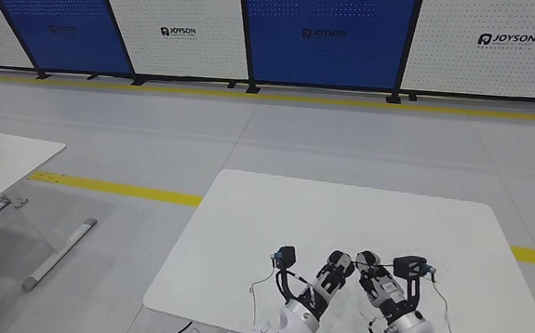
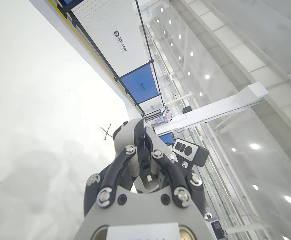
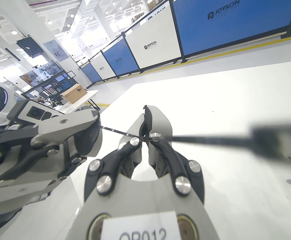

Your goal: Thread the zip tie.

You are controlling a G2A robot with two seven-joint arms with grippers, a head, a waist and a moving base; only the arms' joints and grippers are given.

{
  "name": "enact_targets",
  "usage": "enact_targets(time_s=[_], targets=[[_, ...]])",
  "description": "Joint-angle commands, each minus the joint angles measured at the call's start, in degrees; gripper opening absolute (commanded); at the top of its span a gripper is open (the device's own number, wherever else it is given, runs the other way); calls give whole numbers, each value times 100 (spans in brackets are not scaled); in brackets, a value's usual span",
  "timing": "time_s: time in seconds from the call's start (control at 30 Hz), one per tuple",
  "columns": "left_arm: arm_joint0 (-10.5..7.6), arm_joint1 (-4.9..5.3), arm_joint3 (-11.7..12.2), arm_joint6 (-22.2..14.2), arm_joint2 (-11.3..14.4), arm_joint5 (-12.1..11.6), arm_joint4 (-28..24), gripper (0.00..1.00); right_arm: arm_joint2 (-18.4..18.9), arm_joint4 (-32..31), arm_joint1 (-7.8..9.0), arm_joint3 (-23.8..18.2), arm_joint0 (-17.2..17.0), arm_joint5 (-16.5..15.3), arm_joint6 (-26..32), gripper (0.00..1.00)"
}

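A thin black zip tie [image 3: 118, 131] is stretched between both grippers, well above the white table [image 1: 339, 209]. My right gripper [image 3: 146, 113] is shut on the strap partway along it. Past its fingers the strap runs on to a thicker, blurred black end [image 3: 266, 141] close to the camera. My left gripper [image 3: 96, 123] sits right beside it, shut on the strap's other end. In the left wrist view a sliver of black strap [image 2: 144, 142] shows between the closed left gripper [image 2: 142, 123] fingers. From above, the left gripper [image 1: 342, 262] and right gripper [image 1: 366, 260] almost touch.
The tabletop stretches bare ahead of both grippers. A second white table [image 1: 7, 162] with a cardboard box [image 3: 74, 94] stands to the left across the floor. Blue and white pegboard panels [image 1: 328, 36] fence the far side, behind a yellow floor line [image 1: 117, 189].
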Motion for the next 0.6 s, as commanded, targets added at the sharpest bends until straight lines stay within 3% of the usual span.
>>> enact_targets(time_s=[0.0,0.13,0.2,0.33,0.57], targets=[[-4,-6,-27,28,-22,9,-87,0,-3,6,0,3,10,-3,37,0],[-20,-18,-37,89,-43,29,-199,0,-20,-9,0,24,32,2,109,4],[-28,-24,-34,118,-46,44,-234,0,-25,-14,-1,39,38,1,118,16],[-43,-36,-25,157,-50,60,-307,0,-28,-25,-1,67,41,-12,124,27],[-48,-47,-13,194,-45,40,-346,0,-20,-49,3,71,18,-59,93,27]])
